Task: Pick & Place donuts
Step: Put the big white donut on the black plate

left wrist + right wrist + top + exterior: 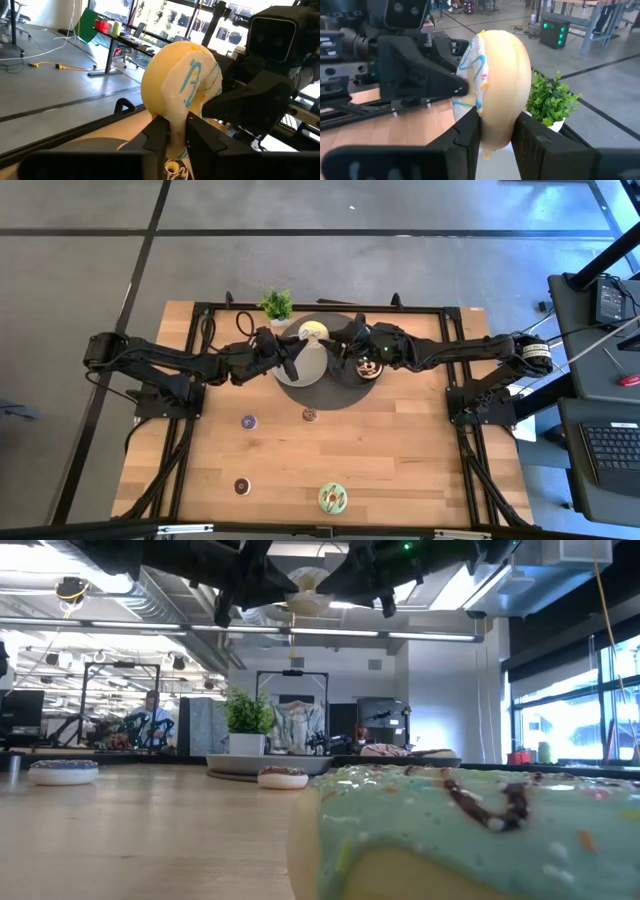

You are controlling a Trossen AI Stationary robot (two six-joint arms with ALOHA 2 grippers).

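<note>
Both grippers meet above the grey plates [300,375] at the table's far middle, with the white donut [313,331] between them, lifted high [305,600]. My left gripper [177,137] is shut on it. My right gripper [495,135] comes from the opposite side and is also shut on it. The chocolate-sprinkled donut [370,368] lies flat on the plate under the right gripper. The green donut [333,498] lies at the near edge, and the tiny purple [249,421], brown [310,415] and dark [241,486] donuts lie on the wood. The pink donut is hidden in the high view. My left gripper pinches the white donut by one edge of its ring [175,120] between the two fingers, coming level from the table's left. The donut stands on edge, lifted clear of the plates. My right gripper has the opposite edge of the ring [492,127] between its two fingers, one finger [465,132] on the iced face and one on the plain back, coming level from the table's right.
A small potted plant [277,305] stands just behind the plates at the far edge. The near half of the wooden table [400,450] holds only the scattered donuts. Beyond the table lie a desk with a laptop [610,450] and, in the low view, a room with a person [150,715].
</note>
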